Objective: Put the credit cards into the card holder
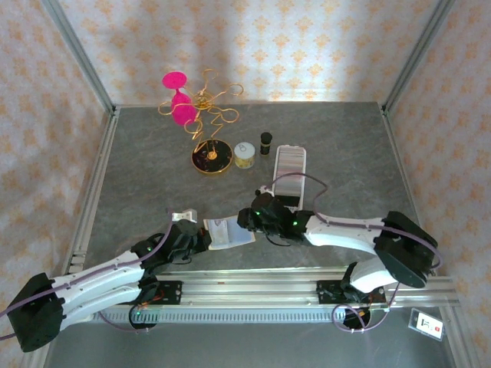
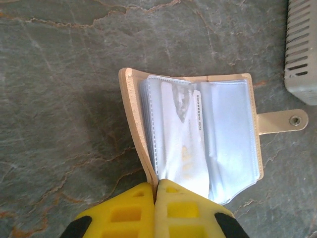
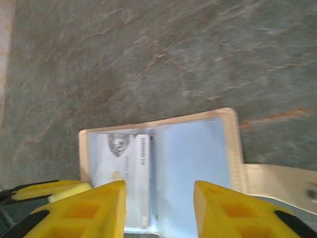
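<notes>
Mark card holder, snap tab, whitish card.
card holder [image 2: 131,106]: left wrist view, beige raised left cover.
snap tab [image 2: 283,121]: left wrist view, middle of strap.
whitish card [image 2: 184,131]: left wrist view, card face.

My top camera sits above and behind my 2 arm bases, looking forward and down across the whole grey table [image 1: 153,169] to the papered back wall [image 1: 253,46]. My left wrist camera looks down past my left gripper [image 2: 156,187], very near the open card holder [image 2: 228,129]. My right wrist camera looks past my right gripper [image 3: 158,191], equally near. All 3 views share that holder.
</notes>
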`<action>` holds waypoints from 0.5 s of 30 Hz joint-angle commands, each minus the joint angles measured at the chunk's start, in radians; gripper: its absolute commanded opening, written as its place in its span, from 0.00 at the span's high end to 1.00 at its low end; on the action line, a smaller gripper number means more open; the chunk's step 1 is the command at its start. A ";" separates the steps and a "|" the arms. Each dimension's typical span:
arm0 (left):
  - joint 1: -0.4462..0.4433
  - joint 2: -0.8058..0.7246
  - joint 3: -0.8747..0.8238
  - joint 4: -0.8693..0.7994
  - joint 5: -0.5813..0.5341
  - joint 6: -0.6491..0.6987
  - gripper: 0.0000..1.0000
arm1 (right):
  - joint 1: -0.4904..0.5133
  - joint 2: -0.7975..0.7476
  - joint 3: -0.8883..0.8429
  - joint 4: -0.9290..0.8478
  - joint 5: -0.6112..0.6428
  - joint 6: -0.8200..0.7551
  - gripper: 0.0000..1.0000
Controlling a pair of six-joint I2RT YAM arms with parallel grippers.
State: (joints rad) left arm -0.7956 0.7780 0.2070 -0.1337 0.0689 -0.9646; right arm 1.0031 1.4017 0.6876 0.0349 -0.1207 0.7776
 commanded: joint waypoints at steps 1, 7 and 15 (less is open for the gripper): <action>0.003 -0.012 0.048 -0.123 -0.028 0.053 1.00 | -0.011 -0.034 -0.063 -0.090 0.095 0.017 0.58; 0.004 -0.023 0.054 -0.127 0.012 0.060 1.00 | -0.068 -0.070 -0.143 -0.018 0.043 0.045 0.54; 0.003 -0.035 0.055 -0.131 0.022 0.055 1.00 | -0.115 -0.095 -0.200 0.053 -0.014 0.051 0.55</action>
State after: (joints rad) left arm -0.7956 0.7536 0.2390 -0.2218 0.0753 -0.9318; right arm 0.8955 1.3392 0.5041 0.0429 -0.1276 0.8158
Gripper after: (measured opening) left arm 0.048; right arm 0.457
